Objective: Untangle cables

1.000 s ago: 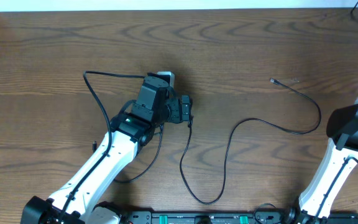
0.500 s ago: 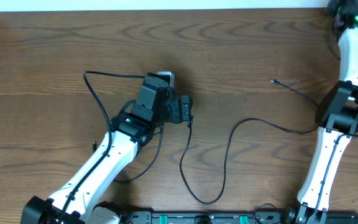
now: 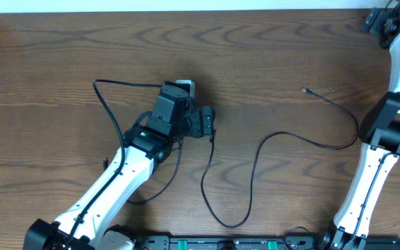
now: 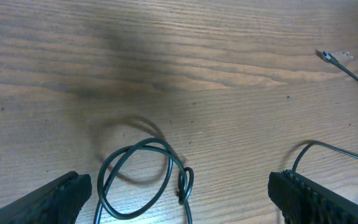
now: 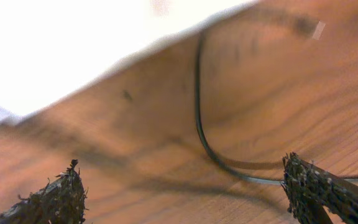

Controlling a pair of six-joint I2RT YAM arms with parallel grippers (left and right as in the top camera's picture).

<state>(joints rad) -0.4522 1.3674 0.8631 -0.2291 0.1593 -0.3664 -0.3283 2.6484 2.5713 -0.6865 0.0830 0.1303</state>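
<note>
One thin black cable [image 3: 254, 167] runs from a bend at the left [image 3: 96, 82], under my left arm, down in a deep U near the front edge and out to its plug [image 3: 304, 89] on the right. My left gripper [image 3: 212, 125] hovers over it, open. In the left wrist view a round loop [image 4: 135, 177] and a small tight kink [image 4: 186, 185] lie between the wide-apart fingers [image 4: 55, 200], untouched. My right gripper [image 3: 376, 19] is at the far right corner, open [image 5: 181, 163], with nothing between its fingers. A dark cord [image 5: 199, 115] lies blurred on the wood ahead of it.
The table's far edge [image 3: 186, 10] meets a white wall. The right arm's white links [image 3: 367, 180] stand along the right side. A small white piece [image 3: 185, 86] shows beside the left wrist. The cable's plug end [image 4: 325, 56] appears at the left wrist view's upper right.
The right arm has come down into the far right corner, and its gripper has gone from shut to open. The left arm and the cable have not moved.
</note>
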